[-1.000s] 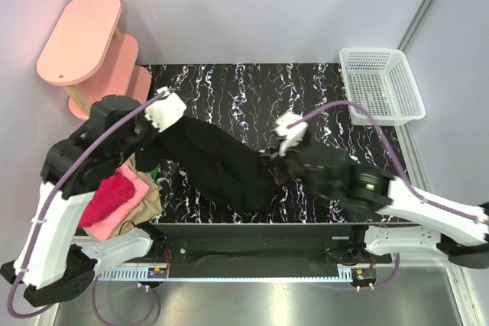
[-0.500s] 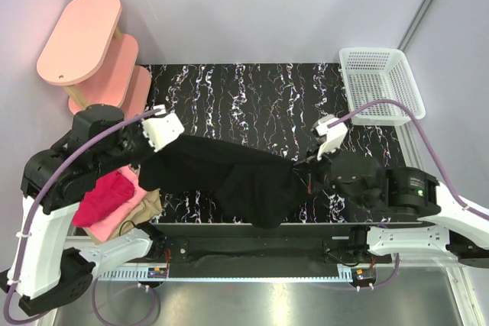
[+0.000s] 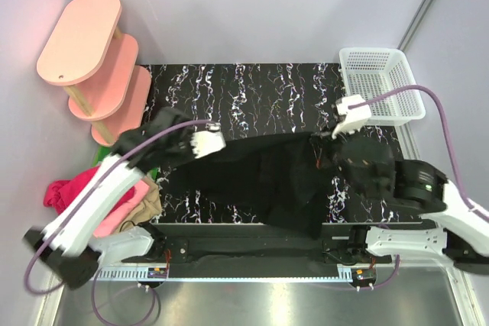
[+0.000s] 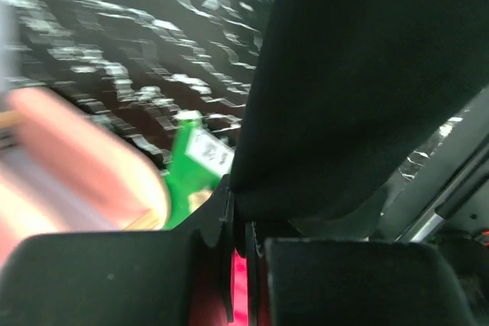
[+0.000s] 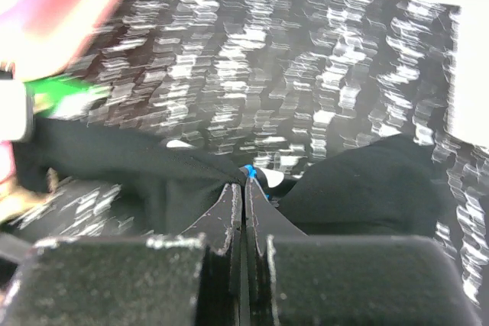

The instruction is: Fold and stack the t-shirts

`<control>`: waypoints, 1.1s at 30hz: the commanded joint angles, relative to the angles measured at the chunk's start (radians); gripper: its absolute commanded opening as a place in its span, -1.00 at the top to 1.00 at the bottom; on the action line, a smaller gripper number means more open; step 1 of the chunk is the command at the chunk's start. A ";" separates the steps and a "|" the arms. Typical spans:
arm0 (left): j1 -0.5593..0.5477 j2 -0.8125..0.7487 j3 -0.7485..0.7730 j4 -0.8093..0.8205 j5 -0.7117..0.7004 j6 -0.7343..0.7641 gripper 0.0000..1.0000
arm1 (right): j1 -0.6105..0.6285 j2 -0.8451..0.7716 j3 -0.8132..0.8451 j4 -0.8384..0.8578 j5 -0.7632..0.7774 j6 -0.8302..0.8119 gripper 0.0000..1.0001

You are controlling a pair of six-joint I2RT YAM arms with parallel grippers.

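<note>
Shifted rightward, black t-shirt (image 3: 267, 177) stretches between left tool (image 3: 224, 146) and right tool (image 3: 321, 145).

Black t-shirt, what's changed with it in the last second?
The left end effector and right end effector, both shut on the black t-shirt throughout, swung toward the basket side, drawing it out wider across the table. Basket and pink shelf unchanged.
</note>
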 commanded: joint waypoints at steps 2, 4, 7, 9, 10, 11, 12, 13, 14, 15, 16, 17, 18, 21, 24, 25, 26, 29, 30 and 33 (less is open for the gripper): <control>0.041 0.236 -0.025 0.257 -0.184 0.034 1.00 | -0.450 0.044 -0.095 0.131 -0.183 -0.078 1.00; 0.095 0.322 0.050 0.305 -0.189 0.028 1.00 | -0.757 0.105 -0.175 0.184 -0.486 -0.069 1.00; 0.163 0.482 0.145 0.360 -0.230 0.032 1.00 | -0.894 0.258 -0.238 0.326 -0.551 -0.075 1.00; 0.199 0.604 0.217 0.377 -0.256 0.037 1.00 | -0.932 0.328 -0.224 0.408 -0.562 -0.064 1.00; 0.210 0.642 0.243 0.377 -0.273 0.040 1.00 | -1.012 0.418 -0.185 0.421 -0.652 -0.044 1.00; 0.224 0.686 0.263 0.383 -0.287 0.049 1.00 | -1.055 0.467 -0.160 0.444 -0.707 -0.029 1.00; 0.229 0.756 0.300 0.392 -0.304 0.057 1.00 | -1.078 0.516 -0.105 0.448 -0.732 -0.014 1.00; 0.235 0.798 0.322 0.406 -0.330 0.072 1.00 | -1.098 0.606 -0.077 0.455 -0.740 -0.012 1.00; 0.247 0.835 0.343 0.409 -0.340 0.080 1.00 | -1.103 0.651 -0.053 0.474 -0.737 -0.014 1.00; 0.252 0.869 0.389 0.415 -0.353 0.084 1.00 | -1.106 0.696 0.005 0.480 -0.737 -0.017 1.00; 0.256 0.949 0.417 0.420 -0.371 0.091 1.00 | -1.114 0.783 0.039 0.486 -0.728 -0.020 1.00; 0.265 0.984 0.443 0.422 -0.383 0.094 1.00 | -1.117 0.825 0.075 0.487 -0.723 -0.020 1.00; 0.269 1.028 0.498 0.425 -0.408 0.103 1.00 | -1.120 0.871 0.148 0.486 -0.738 -0.020 1.00; 0.282 1.160 0.599 0.434 -0.448 0.126 1.00 | -1.129 1.035 0.298 0.458 -0.748 -0.035 1.00; 0.302 1.261 0.699 0.437 -0.472 0.134 0.98 | -1.135 1.176 0.426 0.426 -0.761 -0.053 0.90; 0.305 1.286 0.719 0.438 -0.482 0.135 0.84 | -1.135 1.237 0.460 0.411 -0.761 -0.058 0.66; 0.313 1.314 0.746 0.441 -0.492 0.138 0.62 | -1.137 1.266 0.498 0.364 -0.760 -0.072 0.16; 0.331 1.322 0.765 0.484 -0.526 0.138 -0.27 | -1.138 1.333 0.605 0.290 -0.717 -0.076 -0.59; 0.335 1.312 0.770 0.501 -0.534 0.125 -0.51 | -1.137 1.337 0.639 0.274 -0.682 -0.076 -0.66; 0.339 1.224 0.742 0.498 -0.516 0.077 -0.84 | -1.137 1.285 0.640 0.253 -0.636 -0.072 -0.61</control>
